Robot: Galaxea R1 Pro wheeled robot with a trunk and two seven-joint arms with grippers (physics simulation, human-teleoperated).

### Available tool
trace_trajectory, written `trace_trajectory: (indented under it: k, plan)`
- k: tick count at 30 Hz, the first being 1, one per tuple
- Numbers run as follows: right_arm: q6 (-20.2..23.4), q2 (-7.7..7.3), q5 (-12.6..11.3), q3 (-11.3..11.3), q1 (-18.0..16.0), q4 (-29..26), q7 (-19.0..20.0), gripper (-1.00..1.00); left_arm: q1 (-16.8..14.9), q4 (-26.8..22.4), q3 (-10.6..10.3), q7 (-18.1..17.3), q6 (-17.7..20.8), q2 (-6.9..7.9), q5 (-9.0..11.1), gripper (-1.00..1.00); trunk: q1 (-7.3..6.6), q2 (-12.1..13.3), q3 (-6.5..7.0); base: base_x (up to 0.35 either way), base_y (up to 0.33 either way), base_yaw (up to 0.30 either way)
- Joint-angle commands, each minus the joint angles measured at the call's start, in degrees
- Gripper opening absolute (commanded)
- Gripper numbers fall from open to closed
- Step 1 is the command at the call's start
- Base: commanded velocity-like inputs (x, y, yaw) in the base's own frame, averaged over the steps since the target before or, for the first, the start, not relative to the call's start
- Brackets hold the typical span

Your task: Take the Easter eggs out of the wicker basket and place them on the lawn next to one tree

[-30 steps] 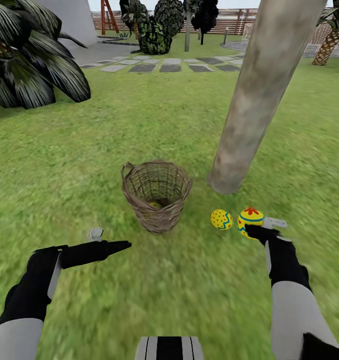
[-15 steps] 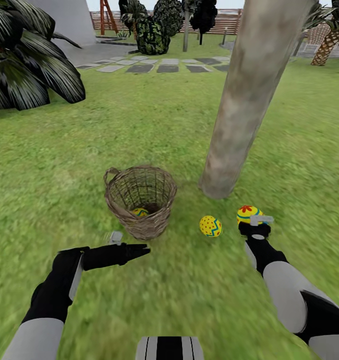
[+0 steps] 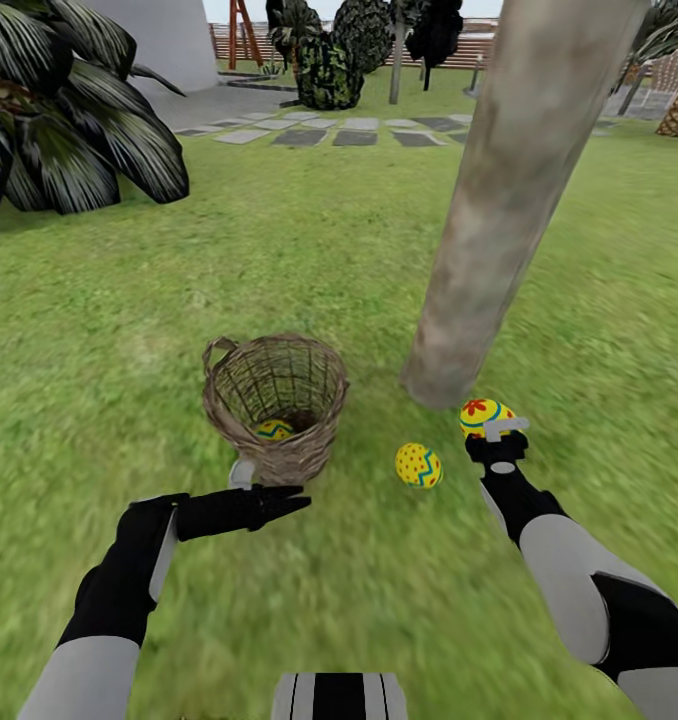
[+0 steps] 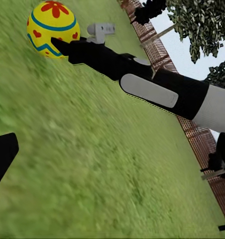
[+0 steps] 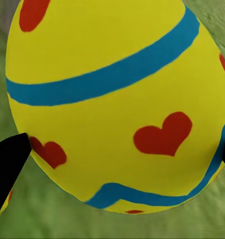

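Head view is showing me one Easter egg (image 3: 419,465) lying on the lawn (image 3: 109,330) at about seven o'clock from the tree (image 3: 499,200) base, and a second egg (image 3: 484,415) between my right gripper (image 3: 497,440) fingers, near the trunk at about five o'clock of it. My right jaws are sitting spread around that egg, a fingertip at each side; whether they are pressing it I cannot tell. A third egg (image 3: 275,430) is lying inside the wicker basket (image 3: 275,405). My left gripper (image 3: 279,498) is hovering empty just below the basket, fingers spread wide open. I am judging two eggs nearly done, one left.
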Motion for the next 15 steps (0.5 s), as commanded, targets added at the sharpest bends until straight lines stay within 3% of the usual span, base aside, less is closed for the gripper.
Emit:
trace_trajectory:
  k: [1, 8, 15]
  plan:
    - [-0.3, 0.01, 0.4, -0.4, 0.0, 0.1, 0.0, -1.0, 0.0, 0.0, 0.1, -0.4, 0.6, -0.08, -0.3, 1.0, -0.01, 0.0, -0.04, 0.0, -0.34, 0.291]
    - [-0.4, 0.0, 0.4, -0.4, 0.0, 0.5, 0.1, -1.0, 0.0, 0.1, 0.2, -0.3, 0.2, -0.12, -0.1, 1.0, -0.01, 0.0, -0.04, 0.0, -0.345, 0.292]
    - [-0.5, 0.11, 0.3, -0.3, 0.4, 0.7, 0.3, -1.0, 0.0, 0.1, 0.2, -0.4, 0.2, -0.09, 0.2, 1.0, 0.07, -0.1, -0.7, 0.0, -0.035, 0.033]
